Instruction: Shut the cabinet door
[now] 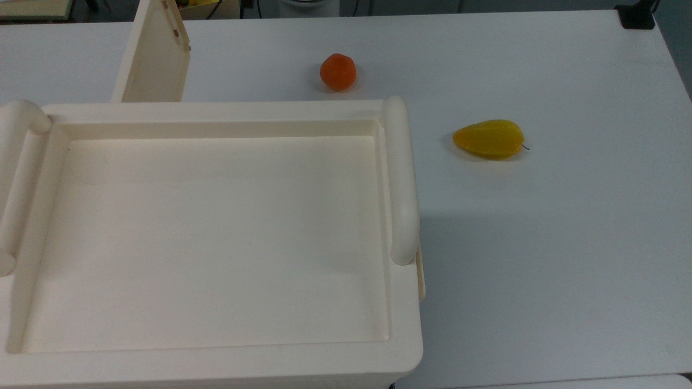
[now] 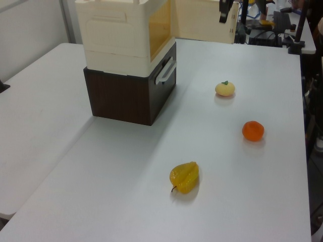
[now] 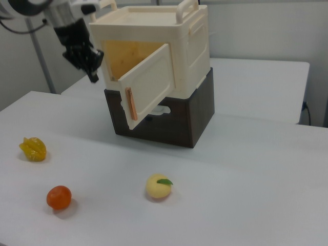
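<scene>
The cabinet is a cream box on a dark brown base. Its tray-like top takes up the top view's left. The cabinet door stands swung open, its edge with the brown strip pointing out from the front. The door also appears as a panel at the top view's upper left and as a panel at the left view's top. My gripper hangs shut and holding nothing, left of the cabinet's open front in the right view and apart from the door. In the left view my gripper overlaps the door's far end.
An orange fruit, a yellow starfruit and a pale peach lie loose on the white table in front of the cabinet. A dark clamp sits at the table's far corner. Equipment stands behind the table.
</scene>
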